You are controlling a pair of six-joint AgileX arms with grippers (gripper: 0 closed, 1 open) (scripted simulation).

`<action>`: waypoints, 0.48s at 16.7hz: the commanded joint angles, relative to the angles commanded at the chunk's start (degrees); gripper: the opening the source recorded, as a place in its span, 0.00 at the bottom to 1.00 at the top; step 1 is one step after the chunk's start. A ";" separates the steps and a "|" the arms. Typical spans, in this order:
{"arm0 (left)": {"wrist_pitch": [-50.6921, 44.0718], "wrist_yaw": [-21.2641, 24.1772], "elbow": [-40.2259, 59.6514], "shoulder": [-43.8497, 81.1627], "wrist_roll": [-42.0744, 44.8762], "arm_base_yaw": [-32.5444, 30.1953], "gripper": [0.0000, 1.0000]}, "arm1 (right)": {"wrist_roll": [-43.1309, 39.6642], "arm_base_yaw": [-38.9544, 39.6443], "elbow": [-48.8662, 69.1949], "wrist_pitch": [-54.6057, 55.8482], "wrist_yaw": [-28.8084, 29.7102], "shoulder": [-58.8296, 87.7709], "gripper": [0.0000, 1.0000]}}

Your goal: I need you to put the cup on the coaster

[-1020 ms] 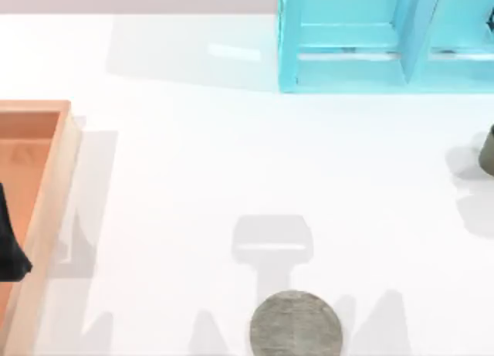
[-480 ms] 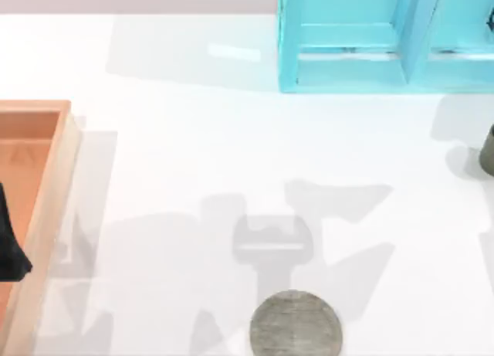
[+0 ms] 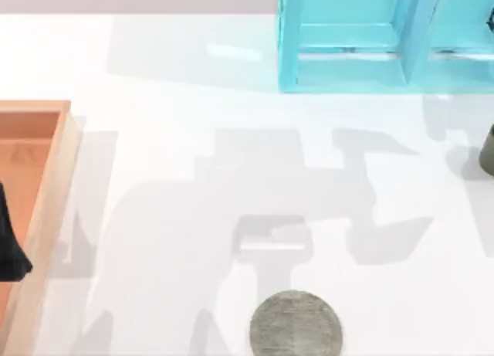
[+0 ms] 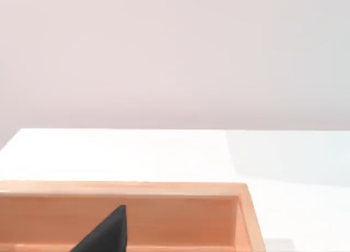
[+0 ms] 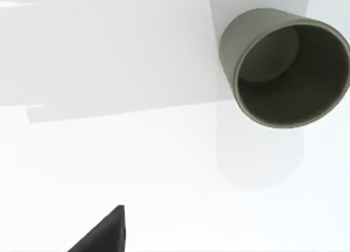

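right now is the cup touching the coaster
Apart. The top view shows the cup at the table's right edge and the coaster near the bottom centre, with bare white table between them.

The cup [image 3: 488, 150] is running off the top view's right edge — a sliver of its side is showing there. The coaster [image 3: 296, 325] is being clipped at the bottom edge. The wooden tray [image 3: 48, 209] is being cut by the left and bottom edges, and my left gripper's black finger above it is trailing off the left — its shape cannot be told. The blue shelf [image 3: 347, 39] is running past the top and right edges.
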 joint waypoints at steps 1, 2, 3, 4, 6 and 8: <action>0.00 0.00 0.00 0.00 0.00 0.00 1.00 | -1.71 -0.01 0.90 -0.71 -0.73 1.97 1.00; 0.00 0.00 0.00 0.00 0.00 0.00 1.00 | -3.14 -0.05 1.71 -1.25 -1.34 3.65 1.00; 0.00 0.00 0.00 0.00 0.00 0.00 1.00 | -4.26 -0.11 2.43 -1.60 -1.80 4.90 1.00; 0.00 0.00 0.00 0.00 0.00 0.00 1.00 | -5.03 -0.18 3.03 -1.79 -2.10 5.70 1.00; 0.00 0.00 0.00 0.00 0.00 0.00 1.00 | -5.43 -0.23 3.40 -1.86 -2.24 6.06 1.00; 0.00 0.00 0.00 0.00 0.00 0.00 1.00 | -5.43 -0.23 3.40 -1.86 -2.24 6.06 1.00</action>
